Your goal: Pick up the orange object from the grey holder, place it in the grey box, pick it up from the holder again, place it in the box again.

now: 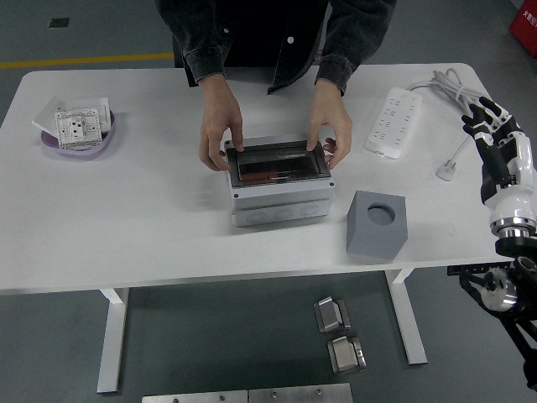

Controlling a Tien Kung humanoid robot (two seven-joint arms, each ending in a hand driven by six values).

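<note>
The grey box stands mid-table with a clear lid. The orange object lies inside it, seen through the lid. The grey holder stands to the box's right with its round hole empty. A person at the far side has both hands on the box's back corners: one hand at the left, the other at the right. My right hand hovers at the table's right edge, fingers spread, holding nothing. My left arm is out of view.
A white power strip with its cable and plug lies at the back right, near my right hand. A purple dish with white sockets sits at the far left.
</note>
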